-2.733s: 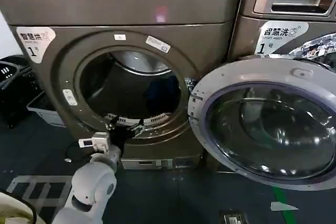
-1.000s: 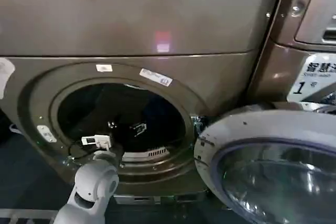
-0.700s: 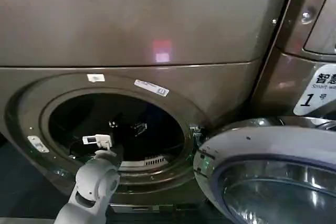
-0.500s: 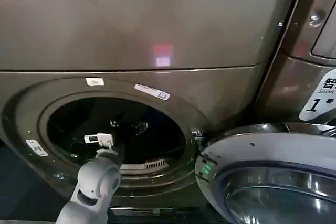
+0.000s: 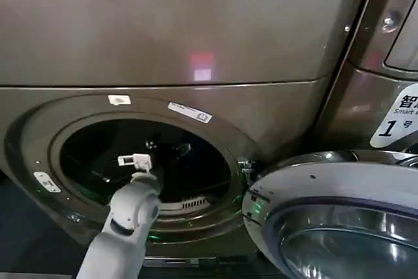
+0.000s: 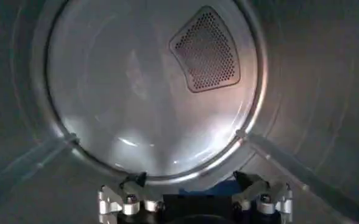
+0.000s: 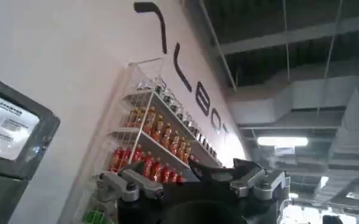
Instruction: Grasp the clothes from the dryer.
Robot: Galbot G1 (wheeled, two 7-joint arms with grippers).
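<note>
My left gripper (image 5: 166, 150) reaches through the open porthole of the dryer (image 5: 196, 37), its fingers spread wide and holding nothing. The round glass door (image 5: 339, 220) hangs swung out to the right, so the way in is clear and the opening step looks done. The grasp itself is not: from my left wrist, the spread fingertips (image 6: 133, 180) point toward the drum's back wall (image 6: 136, 91), a smooth pale metal disc with a perforated vent patch (image 6: 205, 50) on it. Just between and beyond those fingers lies a small dark blue patch (image 6: 219, 185), which may be the clothes, low on the drum floor and close to the gripper; I cannot tell its shape or how much fabric is there. The drum around it looks bare. I judge the task to be at the approach, with closing on the fabric and drawing it out still to come. My right gripper (image 7: 194, 176) is parked away from the machine, fingers apart, pointing up toward a wall rack of bottles (image 7: 158, 137).
</note>
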